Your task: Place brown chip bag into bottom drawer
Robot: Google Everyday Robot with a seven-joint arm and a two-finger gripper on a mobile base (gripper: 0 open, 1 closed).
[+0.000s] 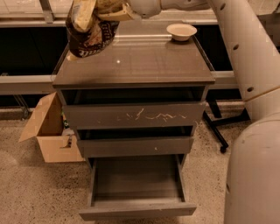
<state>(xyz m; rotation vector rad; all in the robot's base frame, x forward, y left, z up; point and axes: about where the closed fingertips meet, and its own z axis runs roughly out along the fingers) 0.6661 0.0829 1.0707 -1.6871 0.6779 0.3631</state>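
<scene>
The brown chip bag (89,28), crumpled tan-cream foil with a dark brown patterned lower part, hangs in the air above the back left corner of the cabinet top (135,61). My gripper (114,11) is shut on the bag's upper part at the top edge of the view, the white arm reaching in from the right. The bottom drawer (136,188) is pulled out and open below the two upper drawers, its inside bare.
A shallow cream bowl (181,30) sits at the back right of the cabinet top. An open cardboard box (50,131) stands on the floor left of the cabinet. My white arm (253,109) fills the right side. The white-scratched top drawer (133,116) is slightly open.
</scene>
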